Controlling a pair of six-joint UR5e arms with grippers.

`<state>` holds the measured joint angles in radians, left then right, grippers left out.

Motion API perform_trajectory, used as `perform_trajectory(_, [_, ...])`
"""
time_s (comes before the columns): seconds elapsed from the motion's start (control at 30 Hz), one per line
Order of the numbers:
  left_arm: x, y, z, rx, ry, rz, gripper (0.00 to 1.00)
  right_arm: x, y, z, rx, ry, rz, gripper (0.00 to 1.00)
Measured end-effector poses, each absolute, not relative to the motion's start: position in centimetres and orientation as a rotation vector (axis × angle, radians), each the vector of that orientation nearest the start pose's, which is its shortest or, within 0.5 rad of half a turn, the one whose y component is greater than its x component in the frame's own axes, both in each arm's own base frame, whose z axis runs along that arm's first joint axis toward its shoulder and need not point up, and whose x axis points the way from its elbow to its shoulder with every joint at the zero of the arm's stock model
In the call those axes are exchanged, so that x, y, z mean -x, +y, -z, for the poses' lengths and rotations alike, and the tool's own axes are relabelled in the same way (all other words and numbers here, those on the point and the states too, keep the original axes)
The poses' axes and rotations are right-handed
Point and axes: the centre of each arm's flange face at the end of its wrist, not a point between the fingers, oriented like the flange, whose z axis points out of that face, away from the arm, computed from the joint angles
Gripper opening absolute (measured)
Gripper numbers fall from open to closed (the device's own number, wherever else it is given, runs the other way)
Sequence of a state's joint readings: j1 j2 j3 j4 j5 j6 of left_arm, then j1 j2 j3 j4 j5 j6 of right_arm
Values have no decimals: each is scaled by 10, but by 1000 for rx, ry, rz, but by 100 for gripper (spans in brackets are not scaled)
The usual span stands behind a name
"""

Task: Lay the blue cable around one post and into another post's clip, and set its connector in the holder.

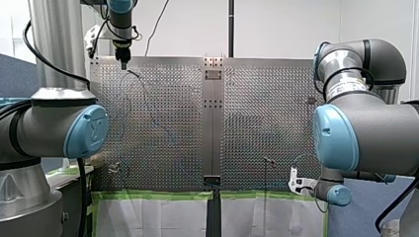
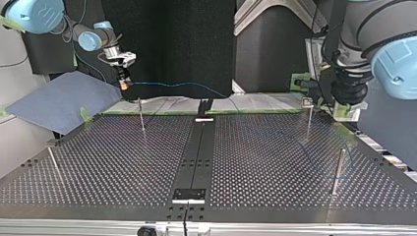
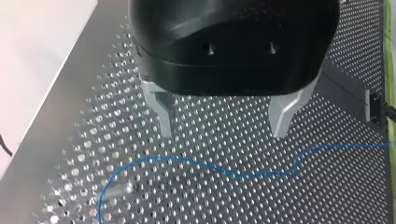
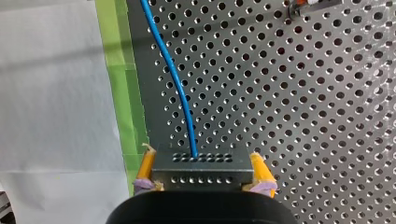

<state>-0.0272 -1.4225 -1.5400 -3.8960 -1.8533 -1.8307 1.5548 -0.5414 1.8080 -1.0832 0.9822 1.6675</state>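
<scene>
My right gripper (image 4: 204,179) is shut with its yellow pads on the black connector block (image 4: 201,167). The blue cable (image 4: 173,74) runs ahead from the block over the perforated plate. In the top view this gripper (image 2: 124,82) hangs above the table's far edge at the left, and the cable (image 2: 182,84) stretches from it toward the middle. My left gripper (image 3: 222,134) hovers open over the plate, nothing between its metal fingers (image 3: 161,112). Just ahead of them the cable (image 3: 243,173) curves around a short post (image 3: 122,189).
Thin metal posts stand on the plate in the top view: one far left (image 2: 141,115), one with a clip head far right (image 2: 308,105), one near right (image 2: 338,169). A dark centre strip (image 2: 199,152) divides the plate. Green tape (image 4: 122,88) edges it.
</scene>
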Motion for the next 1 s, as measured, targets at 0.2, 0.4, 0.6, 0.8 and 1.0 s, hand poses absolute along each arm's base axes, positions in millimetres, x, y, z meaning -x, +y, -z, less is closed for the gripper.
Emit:
perform_trajectory(0.2, [-349,-126,-504,373,2083,-67,100,-180,-548,105,-1714,-1146,-1631,0])
perform_trajectory(0.4, [-349,-147,-480,343,2104,40,100,-178,-552,104,-1712,-1140,-1620,0])
perform_trajectory(0.6, [-354,-174,-440,302,2166,145,100,-171,-554,103,-1711,-1146,-1597,0])
perform_trajectory(0.8, [-356,-193,-404,221,2223,149,100,-165,-558,97,-1703,-1143,-1584,0])
perform_trajectory(1.0, [-355,-208,-367,173,2268,108,100,-161,-560,95,-1703,-1142,-1574,0])
